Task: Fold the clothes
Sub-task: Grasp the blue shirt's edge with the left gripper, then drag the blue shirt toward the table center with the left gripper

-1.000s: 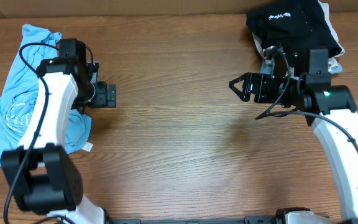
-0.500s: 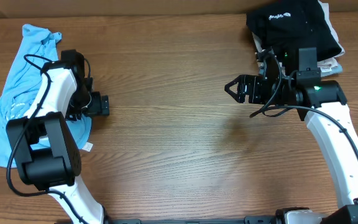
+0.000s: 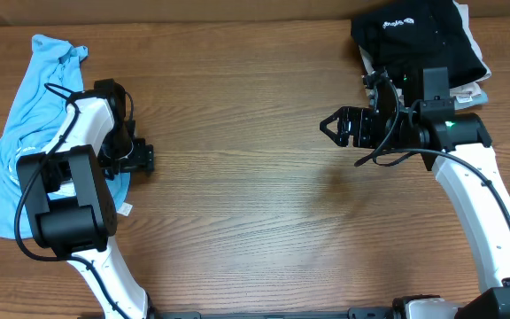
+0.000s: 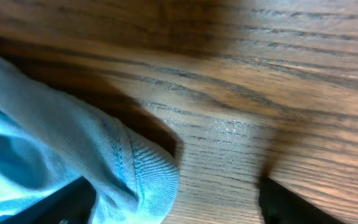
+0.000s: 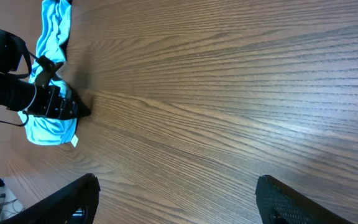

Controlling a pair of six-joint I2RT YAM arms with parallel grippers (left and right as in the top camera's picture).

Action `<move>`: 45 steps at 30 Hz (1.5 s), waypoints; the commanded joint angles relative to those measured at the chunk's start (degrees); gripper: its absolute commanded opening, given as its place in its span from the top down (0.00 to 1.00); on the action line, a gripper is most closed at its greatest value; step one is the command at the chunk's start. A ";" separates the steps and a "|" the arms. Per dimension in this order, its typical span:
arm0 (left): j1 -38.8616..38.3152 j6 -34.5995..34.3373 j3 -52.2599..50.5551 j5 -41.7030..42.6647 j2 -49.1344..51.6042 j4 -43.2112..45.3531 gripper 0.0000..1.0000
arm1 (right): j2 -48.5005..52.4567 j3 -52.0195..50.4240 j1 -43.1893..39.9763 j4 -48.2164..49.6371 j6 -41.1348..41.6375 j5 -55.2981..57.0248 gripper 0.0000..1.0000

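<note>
The light sky-blue T-shirt [image 3: 25, 115] lies crumpled at the table's left side. It also shows in the right wrist view [image 5: 50, 74]. My left gripper [image 3: 129, 159] is low at the shirt's right edge, jaws open. In the left wrist view a ribbed hem of the shirt [image 4: 123, 168] lies between the jaws [image 4: 179, 202], next to the left finger and apart from the right one. My right gripper [image 3: 332, 125] is open and empty above the table's right half, pointing left; its fingers [image 5: 176, 202] frame bare wood.
A black garment with a small white logo [image 3: 419, 40] lies at the back right on other folded clothes [image 3: 472, 89]. The wooden table [image 3: 255, 204] spreads between the arms. A white tag [image 3: 124, 209] lies by the shirt's lower edge.
My left gripper has moved down toward the shirt's right edge. My right gripper shifted slightly left and then held still.
</note>
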 commanded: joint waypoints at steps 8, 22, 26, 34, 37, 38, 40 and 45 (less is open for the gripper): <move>0.26 -0.09 0.70 -0.22 1.60 2.10 0.85 | 0.13 0.92 0.22 0.52 -0.35 0.35 0.17; 0.13 -0.07 1.60 11.34 1.57 3.56 0.96 | 0.13 0.92 0.22 0.76 1.31 0.35 0.20; -0.42 -0.02 3.96 16.00 1.57 1.99 0.96 | 0.13 0.92 0.22 0.85 1.31 0.35 0.20; -6.38 1.57 14.93 24.76 1.57 -3.41 0.96 | 0.11 1.16 0.20 1.66 1.33 0.33 0.20; -10.91 1.88 19.80 26.10 1.57 -4.48 0.96 | -0.07 1.73 0.11 1.55 1.40 0.28 0.20; -12.11 1.90 20.87 26.64 1.57 -4.61 0.96 | -0.17 1.86 0.07 1.53 1.60 0.35 0.20; -15.15 1.88 23.06 27.85 1.57 -4.37 0.96 | -0.70 2.32 -0.44 1.42 2.27 0.35 0.20; -22.86 1.86 26.99 30.49 1.57 -1.03 0.96 | -3.26 3.69 -3.87 0.13 3.96 0.28 0.20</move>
